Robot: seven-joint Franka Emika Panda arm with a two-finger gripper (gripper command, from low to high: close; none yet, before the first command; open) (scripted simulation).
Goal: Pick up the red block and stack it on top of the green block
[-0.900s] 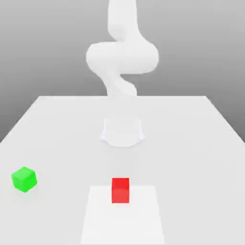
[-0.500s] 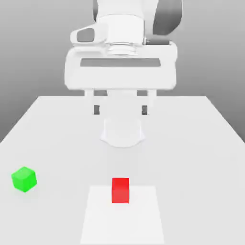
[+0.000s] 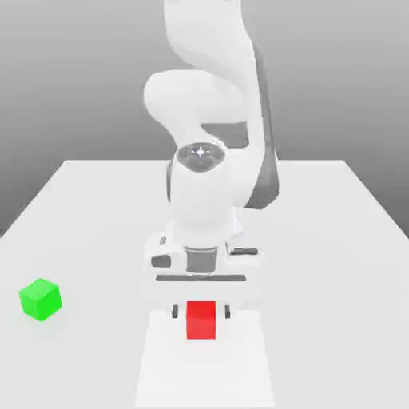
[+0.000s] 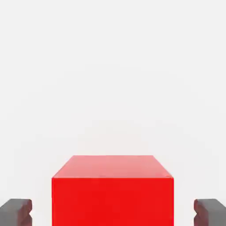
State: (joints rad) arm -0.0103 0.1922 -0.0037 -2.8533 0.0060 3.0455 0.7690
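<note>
Two small cubes sit on a pale tabletop (image 3: 335, 240), and neither has been lifted yet, so the stacking job is at its first stage. A white robot arm (image 3: 209, 104) bends down from the far side of the table, with its gripper (image 3: 200, 311) lowered around the red block (image 3: 200, 321), which rests on a slightly lighter rectangular patch (image 3: 240, 367) near the front edge of the table. In the hand view, the red block (image 4: 112, 192) sits squarely between two dark fingertips (image 4: 16, 212), one on each side, with a visible gap of bare table between each tip and the cube's faces. The jaws stand open, a little wider than the block, and are not touching it. The green block (image 3: 40, 299) lies well apart from this, toward the exterior view's left, turned at a slight angle, with nothing on top of it. Judging from this, the approach looks finished and well centred. What remains is closing on the red block, lifting it, carrying it across to the green block, and setting it down on top.
</note>
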